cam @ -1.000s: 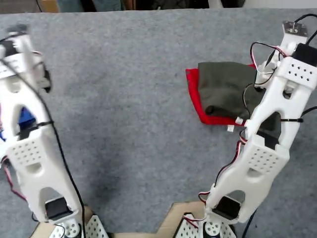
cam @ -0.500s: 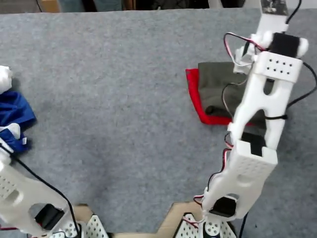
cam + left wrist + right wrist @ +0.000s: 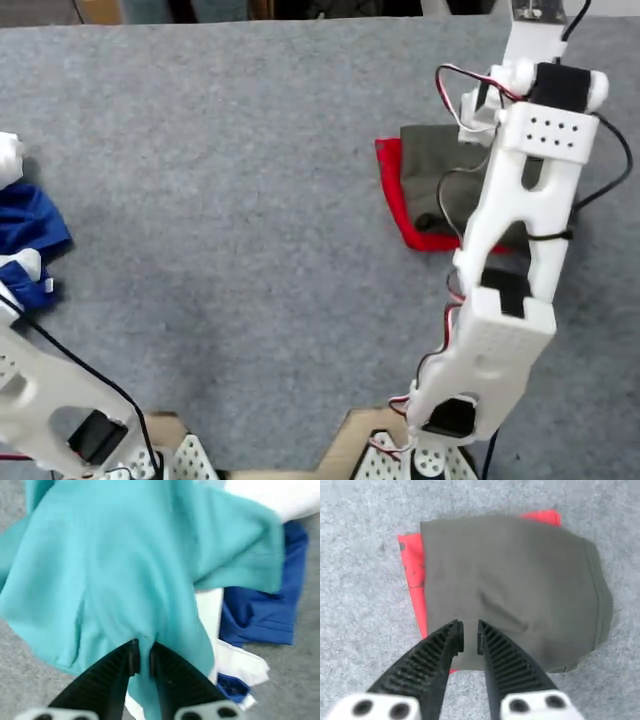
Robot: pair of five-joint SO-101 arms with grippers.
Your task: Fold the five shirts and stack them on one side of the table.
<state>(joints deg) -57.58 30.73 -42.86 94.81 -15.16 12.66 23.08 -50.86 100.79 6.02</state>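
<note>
While the right fingers (image 3: 440, 650) hover nearly closed over the olive shirt (image 3: 520, 590), red shirt (image 3: 412, 575) edges peek out beneath it. Bare table (image 3: 230, 200) spreads beyond it; the left fingers (image 3: 115, 667) pinch a teal shirt (image 3: 125, 555).

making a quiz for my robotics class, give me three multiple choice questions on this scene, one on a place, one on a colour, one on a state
1. Where does the grey shirt lie?
A on the red shirt; B under the red shirt; C beside the red shirt

2. What colour is the cloth at the left gripper?
A yellow; B black; C teal

3. How is the grey shirt?
A spread flat, sleeves out; B folded; C hanging in the air

1 A: red edges peek out beneath it.
2 C: the teal shirt bunches at its tips.
3 B: it lies as a compact rectangle.
</note>
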